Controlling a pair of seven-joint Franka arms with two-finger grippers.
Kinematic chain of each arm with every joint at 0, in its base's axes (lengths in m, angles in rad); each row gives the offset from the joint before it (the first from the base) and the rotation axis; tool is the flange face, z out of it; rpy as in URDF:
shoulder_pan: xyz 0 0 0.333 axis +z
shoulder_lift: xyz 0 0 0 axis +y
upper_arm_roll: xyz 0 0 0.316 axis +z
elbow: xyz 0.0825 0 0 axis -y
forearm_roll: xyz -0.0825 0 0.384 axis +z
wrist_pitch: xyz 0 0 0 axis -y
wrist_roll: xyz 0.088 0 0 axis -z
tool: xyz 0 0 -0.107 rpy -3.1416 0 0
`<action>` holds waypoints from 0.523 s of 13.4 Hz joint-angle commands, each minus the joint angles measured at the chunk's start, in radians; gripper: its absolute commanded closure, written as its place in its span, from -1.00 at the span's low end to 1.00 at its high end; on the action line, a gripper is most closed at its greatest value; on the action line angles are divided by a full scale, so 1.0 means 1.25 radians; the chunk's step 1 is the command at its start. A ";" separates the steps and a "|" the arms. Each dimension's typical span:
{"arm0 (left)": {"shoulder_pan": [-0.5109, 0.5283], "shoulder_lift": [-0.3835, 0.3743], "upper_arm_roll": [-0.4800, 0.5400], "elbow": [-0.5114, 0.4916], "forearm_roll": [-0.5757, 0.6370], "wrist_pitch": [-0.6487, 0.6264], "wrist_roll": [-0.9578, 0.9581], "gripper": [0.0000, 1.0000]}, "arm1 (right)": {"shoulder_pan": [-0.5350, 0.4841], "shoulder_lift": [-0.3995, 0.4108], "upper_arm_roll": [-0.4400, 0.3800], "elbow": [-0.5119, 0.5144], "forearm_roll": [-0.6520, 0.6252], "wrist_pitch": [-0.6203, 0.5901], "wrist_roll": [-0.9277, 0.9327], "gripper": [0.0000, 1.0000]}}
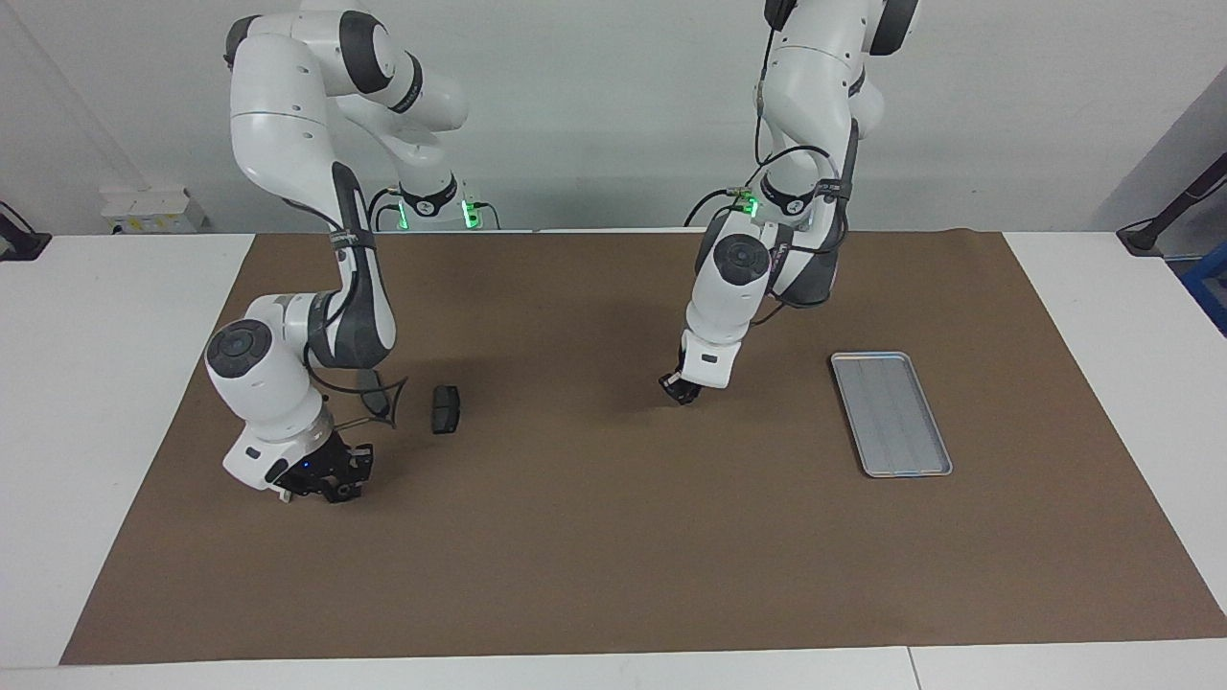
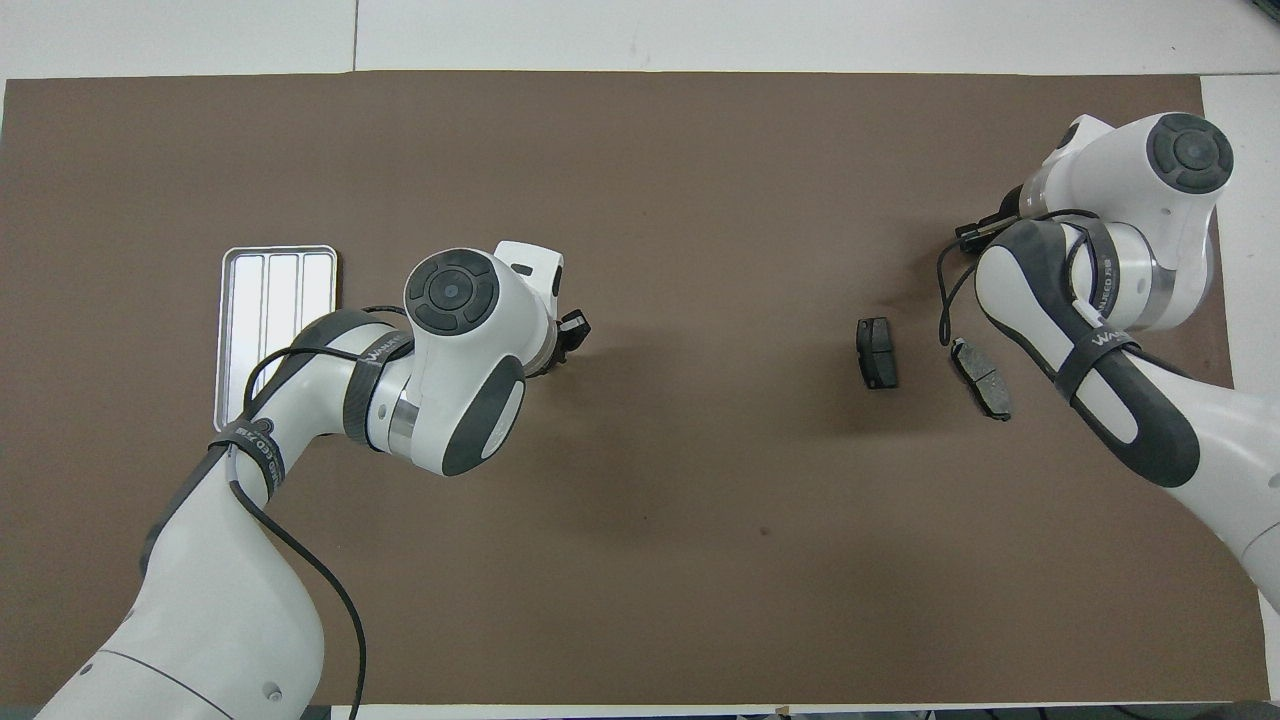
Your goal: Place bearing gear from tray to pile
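Note:
The silver-grey ribbed tray (image 1: 891,414) (image 2: 276,300) lies at the left arm's end of the mat with nothing in it. No bearing gear shows in either view. The pile sits at the right arm's end: two dark grey pads (image 1: 445,409) (image 2: 877,352) (image 2: 982,377) and a white bracket (image 1: 284,495), mostly hidden under the right wrist. My right gripper (image 1: 331,482) hangs low over the mat beside the bracket; what it holds, if anything, is hidden. My left gripper (image 1: 678,388) (image 2: 572,333) is shut just above the middle of the mat, and nothing shows in it.
A brown mat (image 1: 613,556) covers most of the white table. The right arm's black cable (image 1: 388,398) loops over the pad nearer the robots. In the overhead view the right arm's wrist (image 2: 1130,220) covers its gripper.

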 commanded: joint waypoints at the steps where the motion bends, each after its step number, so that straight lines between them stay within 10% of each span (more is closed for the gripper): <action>1: -0.001 0.004 0.003 -0.018 0.012 0.026 -0.008 0.55 | 0.001 -0.013 0.010 -0.015 -0.001 0.007 0.020 -0.79; 3: -0.001 0.004 0.003 -0.028 0.012 0.044 -0.007 0.54 | 0.019 -0.027 0.009 -0.009 -0.001 -0.026 0.052 -1.00; 4: -0.001 0.004 0.003 -0.031 0.012 0.045 -0.007 0.25 | 0.036 -0.035 0.008 0.000 -0.001 -0.051 0.080 -1.00; 5: -0.001 0.004 0.004 -0.029 0.012 0.042 -0.008 -0.74 | 0.056 -0.047 0.008 0.014 -0.003 -0.079 0.118 -1.00; 7: -0.001 -0.002 0.015 -0.005 0.012 -0.019 -0.008 -1.00 | 0.118 -0.057 0.008 0.061 -0.003 -0.173 0.250 -1.00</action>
